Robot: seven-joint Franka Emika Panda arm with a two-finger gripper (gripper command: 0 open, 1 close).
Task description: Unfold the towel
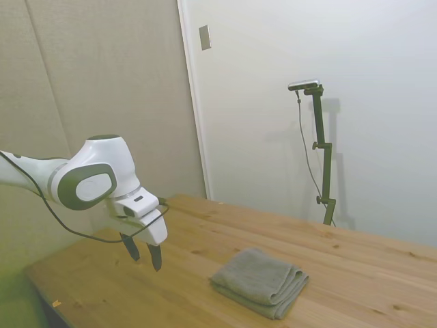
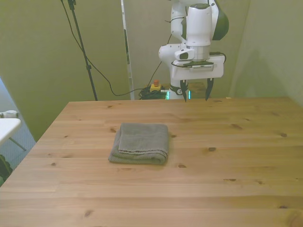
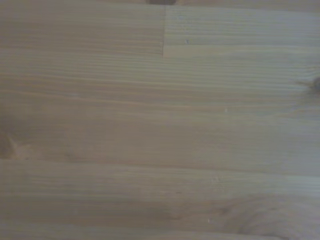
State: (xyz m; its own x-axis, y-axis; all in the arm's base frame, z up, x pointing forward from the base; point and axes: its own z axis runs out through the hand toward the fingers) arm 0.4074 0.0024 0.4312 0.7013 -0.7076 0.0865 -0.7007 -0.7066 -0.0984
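My tool (image 2: 194, 96) hangs with fingers apart, upper middle of the front view, well clear of the towel (image 2: 141, 143). Towel lies folded at centre on the worktop (image 2: 236, 179), untouched; wrist view shows only bare wood, so I judge the approach not begun.

Bare wooden table (image 2: 236, 165); wall plate (image 1: 205, 37), perhaps.

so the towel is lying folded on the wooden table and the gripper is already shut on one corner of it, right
Not quite. The towel does lie folded on the wooden table, but the gripper is not shut on a corner of it. The front view shows the gripper open and empty, hanging above the table's far edge, well apart from the towel. The side view agrees: gripper and towel are clearly separated.
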